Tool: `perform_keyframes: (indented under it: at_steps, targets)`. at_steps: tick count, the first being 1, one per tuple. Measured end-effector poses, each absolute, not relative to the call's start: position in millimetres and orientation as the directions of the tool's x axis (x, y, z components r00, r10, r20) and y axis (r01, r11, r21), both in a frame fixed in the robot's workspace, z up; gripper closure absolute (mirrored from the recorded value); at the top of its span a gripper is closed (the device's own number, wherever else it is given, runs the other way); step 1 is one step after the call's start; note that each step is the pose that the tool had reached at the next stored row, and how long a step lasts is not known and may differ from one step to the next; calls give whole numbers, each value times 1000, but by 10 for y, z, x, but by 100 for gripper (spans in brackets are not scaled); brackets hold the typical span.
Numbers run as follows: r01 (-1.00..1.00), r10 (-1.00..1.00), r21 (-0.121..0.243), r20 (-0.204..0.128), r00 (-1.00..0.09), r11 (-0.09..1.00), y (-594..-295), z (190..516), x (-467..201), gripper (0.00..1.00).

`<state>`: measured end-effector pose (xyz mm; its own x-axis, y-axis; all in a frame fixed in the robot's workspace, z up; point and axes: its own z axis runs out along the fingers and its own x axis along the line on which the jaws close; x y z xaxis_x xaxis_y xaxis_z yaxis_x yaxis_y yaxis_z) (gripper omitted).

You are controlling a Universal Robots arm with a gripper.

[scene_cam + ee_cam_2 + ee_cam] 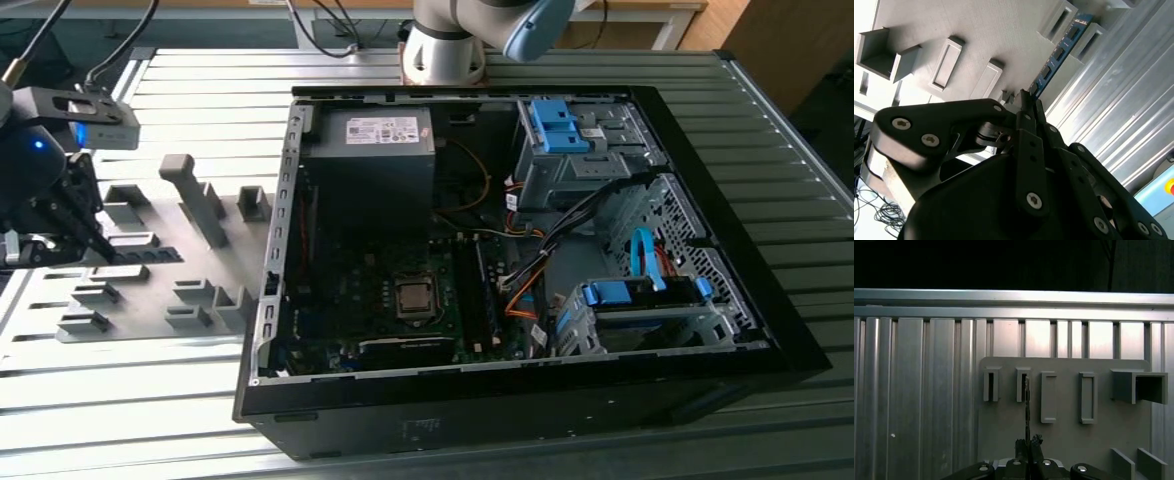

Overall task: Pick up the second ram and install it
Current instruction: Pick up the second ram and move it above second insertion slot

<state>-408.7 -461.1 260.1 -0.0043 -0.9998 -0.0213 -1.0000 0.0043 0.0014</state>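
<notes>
The pincer (1026, 97) is shut tight on one end of the second ram (1056, 55). The two black fingers (1030, 145) press together on the thin blue stick. The stick is held in the air above a gray tray (954, 25). Its far end hangs free above that tray.

In the first wrist view, the second ram (1027, 410) looks like a thin dark line. It sticks out from the pincer above the gray tray (1064, 445).

In the exterior view, the pincer (80, 240) is down low over the gray tray (200, 270), on the exterior view's left. The tray lies flat on the metal desk (200, 80). Just beside it is an open black computer case (534, 410), lying on its side.
</notes>
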Motion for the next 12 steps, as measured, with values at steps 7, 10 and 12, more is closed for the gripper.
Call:
perform_keyframes:
  at_steps: [7, 10, 12]
  targets:
    - [-1000, -1000, 1, -21, -4, 4, -4611, 2888, -4086, 86]
    - [-1000, -1000, 1, -21, -4, 4, -4611, 3022, -4086, 86]
    - [-1000, -1000, 1, -22, -4, 4, -4611, 3112, -4086, 86]
